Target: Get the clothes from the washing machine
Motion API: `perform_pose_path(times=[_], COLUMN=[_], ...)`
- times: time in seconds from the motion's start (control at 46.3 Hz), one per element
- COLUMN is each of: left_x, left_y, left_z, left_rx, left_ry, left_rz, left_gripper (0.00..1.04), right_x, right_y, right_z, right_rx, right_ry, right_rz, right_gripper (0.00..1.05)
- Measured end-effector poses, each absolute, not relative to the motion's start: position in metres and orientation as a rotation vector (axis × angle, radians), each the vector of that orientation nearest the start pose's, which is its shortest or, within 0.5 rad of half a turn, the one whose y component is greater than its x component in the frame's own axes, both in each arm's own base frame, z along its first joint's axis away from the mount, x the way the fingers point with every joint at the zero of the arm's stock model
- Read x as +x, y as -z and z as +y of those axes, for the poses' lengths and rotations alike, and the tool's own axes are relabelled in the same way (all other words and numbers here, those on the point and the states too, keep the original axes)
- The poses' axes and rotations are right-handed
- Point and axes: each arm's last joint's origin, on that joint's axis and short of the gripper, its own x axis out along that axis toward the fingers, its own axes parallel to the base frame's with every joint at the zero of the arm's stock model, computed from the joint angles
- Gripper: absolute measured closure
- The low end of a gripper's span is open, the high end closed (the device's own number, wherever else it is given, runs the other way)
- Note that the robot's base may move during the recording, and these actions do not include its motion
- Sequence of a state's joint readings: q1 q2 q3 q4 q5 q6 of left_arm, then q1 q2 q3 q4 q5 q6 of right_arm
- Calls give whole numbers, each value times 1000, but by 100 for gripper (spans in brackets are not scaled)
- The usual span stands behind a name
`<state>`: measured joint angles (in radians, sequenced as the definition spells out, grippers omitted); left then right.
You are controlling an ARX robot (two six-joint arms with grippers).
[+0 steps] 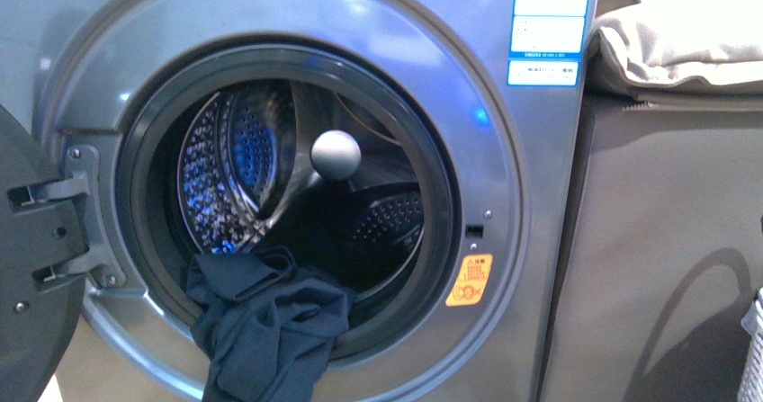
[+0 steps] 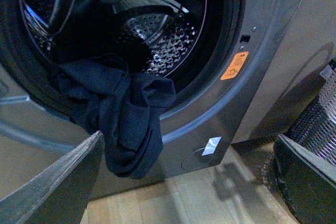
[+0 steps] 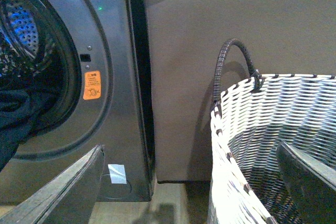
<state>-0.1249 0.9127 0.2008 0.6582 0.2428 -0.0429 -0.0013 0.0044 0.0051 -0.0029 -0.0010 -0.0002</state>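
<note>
- Clothes (image 1: 270, 326), one soft dark-blue garment, hang over the bottom door rim of the grey metal washing machine (image 1: 540, 240).
- Probably light and floppy; grab the hanging bunch.
- Left gripper (image 2: 189, 137) and right gripper (image 3: 189, 148): both apart, empty.

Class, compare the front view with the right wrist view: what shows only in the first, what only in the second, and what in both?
Only the front view: the swung-open door with its hinge, the grey ball inside the drum, and the blue-and-white label. Only the right wrist view: the dark handle of the woven basket, the floor, and the right gripper with its fingers spread. Both: the washing machine, its orange warning sticker, and the navy garment hanging over the drum opening's rim.
</note>
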Motion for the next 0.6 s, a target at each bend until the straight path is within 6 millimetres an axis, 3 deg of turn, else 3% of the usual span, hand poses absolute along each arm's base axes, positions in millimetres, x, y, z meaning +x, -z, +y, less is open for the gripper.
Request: perform_pose_path(times=[0.216,0.41,0.605], left_x=[225,286,338], left_y=[-192,-192,-185], left_z=[-51,-78,-84], left_rx=[7,121,193], left_ry=[402,426,354], left_rz=[129,149,178], left_gripper=[7,7,7], right_x=[98,98,98], right_y=[-165,-165,-165], right_z=[0,0,0], right_rx=[0,0,0], right_ry=[0,0,0], right_rz=[2,2,2], right_gripper=[7,7,7])
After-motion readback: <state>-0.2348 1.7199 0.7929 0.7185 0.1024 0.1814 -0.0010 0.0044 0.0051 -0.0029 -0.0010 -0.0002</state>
